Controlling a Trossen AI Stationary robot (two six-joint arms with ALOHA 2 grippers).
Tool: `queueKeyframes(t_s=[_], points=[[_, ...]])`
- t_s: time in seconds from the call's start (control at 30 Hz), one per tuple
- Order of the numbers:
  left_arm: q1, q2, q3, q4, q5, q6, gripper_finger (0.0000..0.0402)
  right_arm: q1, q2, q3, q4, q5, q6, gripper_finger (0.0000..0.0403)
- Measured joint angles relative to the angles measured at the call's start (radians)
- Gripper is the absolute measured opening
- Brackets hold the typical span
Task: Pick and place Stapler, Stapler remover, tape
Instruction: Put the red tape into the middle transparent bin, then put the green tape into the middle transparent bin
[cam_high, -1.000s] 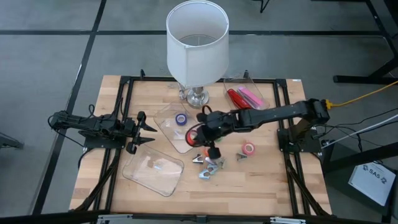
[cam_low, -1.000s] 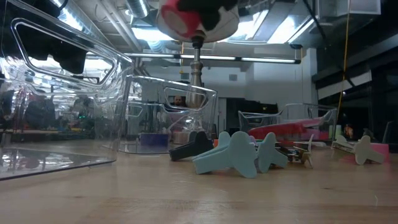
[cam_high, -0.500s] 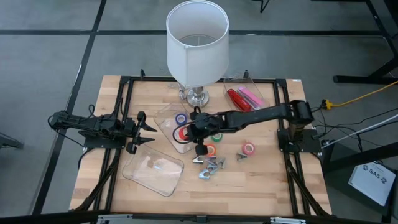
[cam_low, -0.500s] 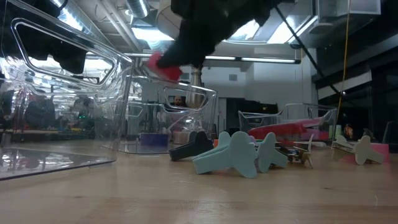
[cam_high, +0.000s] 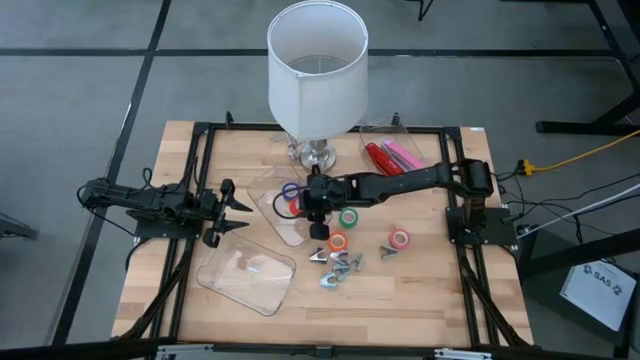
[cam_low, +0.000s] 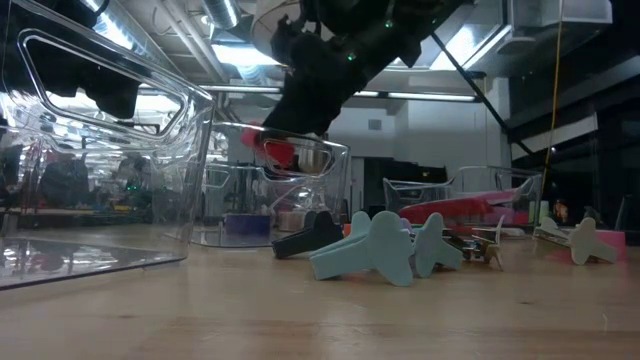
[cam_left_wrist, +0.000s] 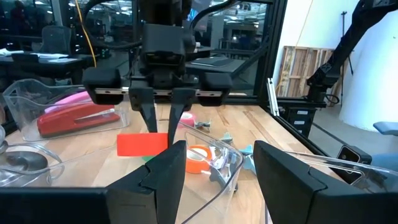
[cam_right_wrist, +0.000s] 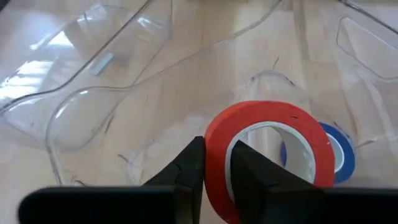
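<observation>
My right gripper (cam_high: 298, 204) reaches over the clear tray (cam_high: 268, 203) at the table's middle. It is shut on a red tape roll (cam_right_wrist: 267, 155). A blue-purple roll (cam_high: 291, 189) lies flat on that tray's floor beside it. Green (cam_high: 348, 217), orange (cam_high: 337, 241) and pink (cam_high: 400, 239) rolls lie flat on the wood. Staple removers (cam_high: 335, 266) lie in a heap near them. A red stapler (cam_high: 381, 158) lies in a clear tray at the far right. My left gripper (cam_high: 236, 212) waits open at the table's left. My right gripper pinches the red roll's wall (cam_right_wrist: 214, 152), one finger inside the ring's hole and one outside. The fingers slant down from the table's right side. The roll hangs nearly flat, lifted clear above the tray's floor (cam_low: 281, 150).
A white lamp (cam_high: 317, 70) stands at the far middle, its base just behind the central tray. A second clear tray (cam_high: 247, 272) lies at the near left. A pink stapler (cam_high: 404, 156) lies beside the red one. The black frame rails (cam_high: 190, 230) run along both sides.
My right gripper has carried the red roll down and toward the table's left, from above the staple removers to low over the central tray beside the blue-purple roll. The roll stays in the hold.
</observation>
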Motion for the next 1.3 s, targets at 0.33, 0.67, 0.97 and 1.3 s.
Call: queueKeyframes(t_s=[0.33,0.67,0.97,1.3], points=[[0.0,0.0,0.0,0.0,0.0,0.0,0.0185,0.0,0.0,0.0,0.015,0.0,0.004,0.0098],[0.0,0.0,0.0,0.0,0.0,0.0,0.0185,-0.002,0.0,0.0,-0.017,0.056,0.03,0.0127],[0.0,0.0,0.0,0.0,0.0,0.0,0.0185,-0.002,0.0,0.0,-0.019,0.078,0.059,0.0174],[0.0,0.0,0.0,0.0,0.0,0.0,0.0185,-0.002,-0.006,0.059,-0.107,-0.081,0.104,0.0178]])
